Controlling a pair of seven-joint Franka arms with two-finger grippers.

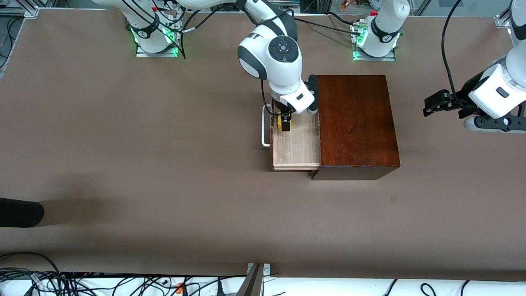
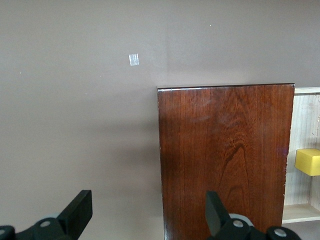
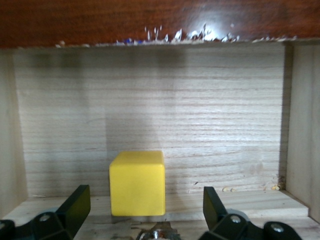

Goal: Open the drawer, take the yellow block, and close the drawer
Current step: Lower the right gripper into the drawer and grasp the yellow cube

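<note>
I see the drawer [image 1: 296,142] pulled out of the dark wooden box [image 1: 356,125], toward the right arm's end of the surface [image 1: 123,144]. Its pale wood floor is exposed and its white handle [image 1: 265,125] sticks out at the front.

Right pincer [image 1: 284,122] is down over the open drawer, near the handle end. From my right wrist view the fingers [image 3: 75,205] stand apart, one on each side of the yellow block [image 3: 137,183], with clear gaps to the block's faces. Nothing is clamped.

Yellow block sits on the drawer floor, inside the drawer, close to the front panel. In the front view only a sliver of yellow [image 1: 280,123] shows beside the black fingers. It rests flat, one face toward the wrist camera.

Left pincer [image 1: 429,106] hangs in the air over bare surface at the left arm's end, well apart from the box; this arm waits. My left wrist view shows its fingers [image 2: 77,210] spread wide, holding nothing, with the box top [image 2: 225,155] and a corner of the block [image 2: 308,161] visible past them.
</note>
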